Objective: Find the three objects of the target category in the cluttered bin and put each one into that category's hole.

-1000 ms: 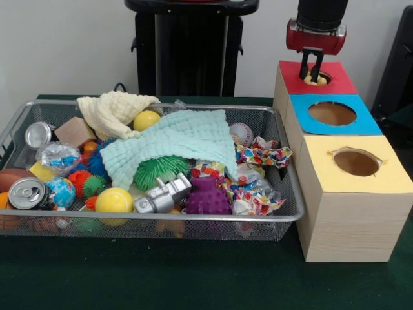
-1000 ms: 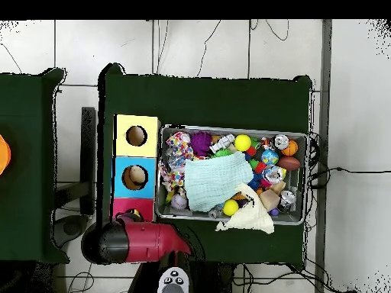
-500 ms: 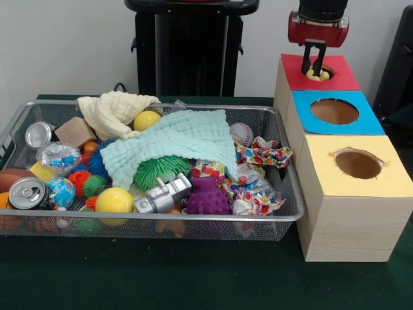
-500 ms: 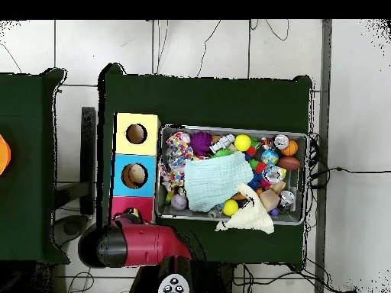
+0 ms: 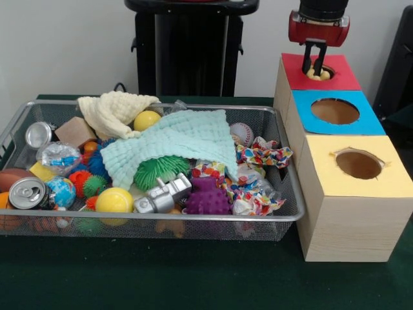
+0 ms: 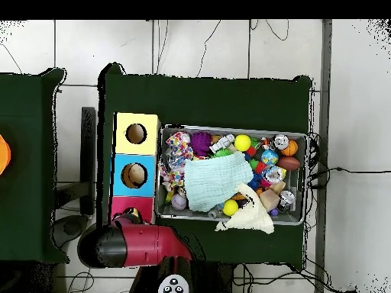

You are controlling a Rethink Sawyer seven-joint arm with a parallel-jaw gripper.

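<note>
Barely lifted since the previous frame, the red-and-black gripper hangs over the red box's round hole, fingers slightly spread around nothing (yellowish pieces lie inside). Well apart, the silver wire-mesh bin is crowded to its rim.

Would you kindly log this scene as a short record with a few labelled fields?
gripper: over the red hole, fingers apart, holding nothing
red hole: yellowish object showing inside
box: three holes in a row, red, blue, yellow
bin: wire mesh, left of the box in front view, full of clutter
top of clutter: mint cloth, cream cloth
</note>
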